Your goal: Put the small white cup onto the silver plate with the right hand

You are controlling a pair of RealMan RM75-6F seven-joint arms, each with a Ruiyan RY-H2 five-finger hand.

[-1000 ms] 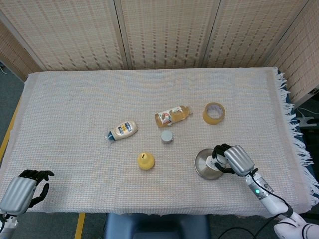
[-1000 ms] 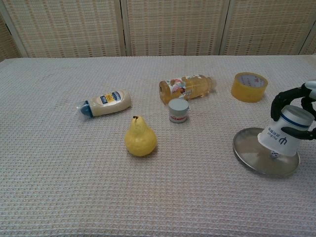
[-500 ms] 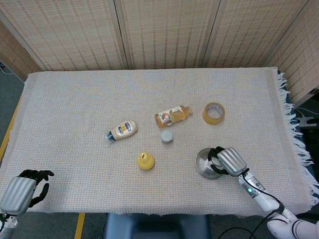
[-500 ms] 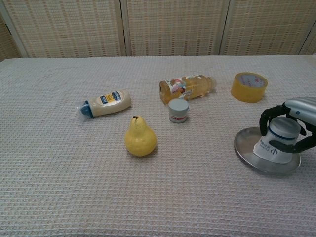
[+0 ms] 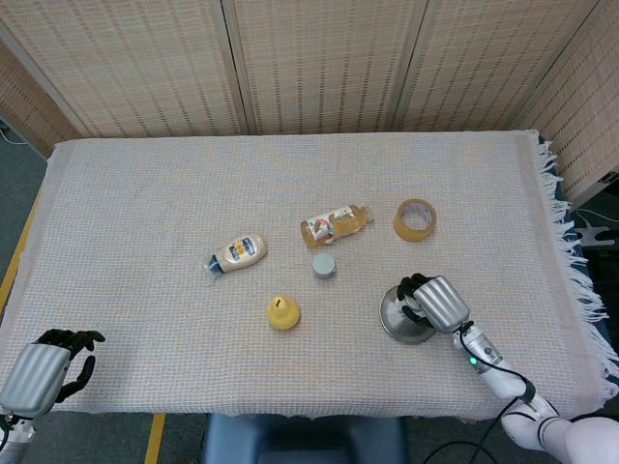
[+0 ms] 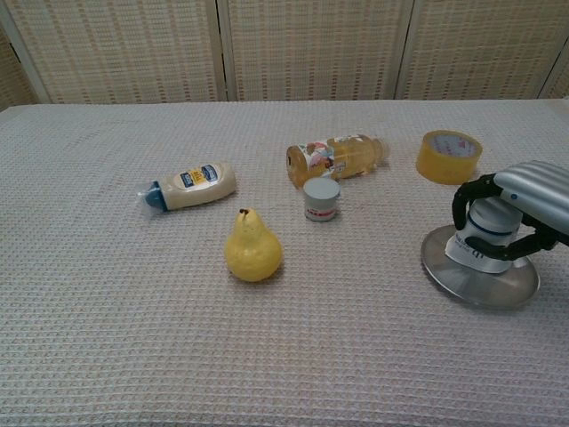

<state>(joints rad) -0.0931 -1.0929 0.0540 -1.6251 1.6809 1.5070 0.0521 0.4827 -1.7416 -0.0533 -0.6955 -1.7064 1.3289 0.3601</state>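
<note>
My right hand [image 6: 516, 213] grasps the small white cup [image 6: 484, 242], fingers wrapped round it, its rim down on or just above the silver plate [image 6: 480, 283]; contact I can't confirm. Left hand [image 5: 44, 372] idle at the near table edge, fingers curled, holding nothing. Risk: cup sits toward the plate's rear; opening my fingers unevenly could drag it, tip it, or slide the plate on the woven cloth [image 6: 133, 338].

Scene being lit evenly, brightly from overhead; only soft, short shadows being cast; both views being rendered sharp.
</note>
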